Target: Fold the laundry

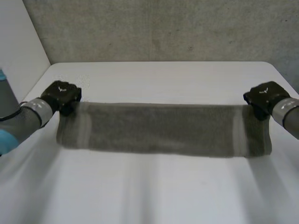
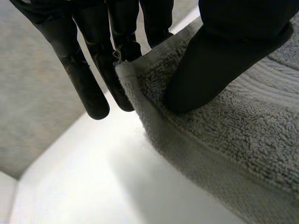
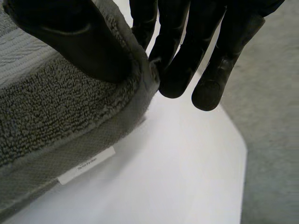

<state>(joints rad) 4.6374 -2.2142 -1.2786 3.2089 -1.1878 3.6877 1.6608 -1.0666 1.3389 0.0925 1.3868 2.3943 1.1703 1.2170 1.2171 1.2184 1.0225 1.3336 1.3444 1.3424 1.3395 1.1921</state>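
Observation:
A grey towel (image 1: 163, 128) hangs stretched in a long band between both hands above the white table (image 1: 163, 79). My left hand (image 1: 61, 95) pinches its far left corner. In the left wrist view the thumb (image 2: 210, 65) presses on top of the towel (image 2: 243, 140) and the fingers (image 2: 93, 84) reach under its edge. At the far right corner sits my right hand (image 1: 264, 97). There the thumb (image 3: 79, 42) clamps the towel (image 3: 56, 121) against the fingers (image 3: 182, 56). A small white label (image 3: 86, 165) hangs from the towel's lower edge.
The table's far edge (image 1: 159, 62) meets a grey wall (image 1: 163, 28). Bare tabletop lies in front of the towel (image 1: 149, 191) and behind it.

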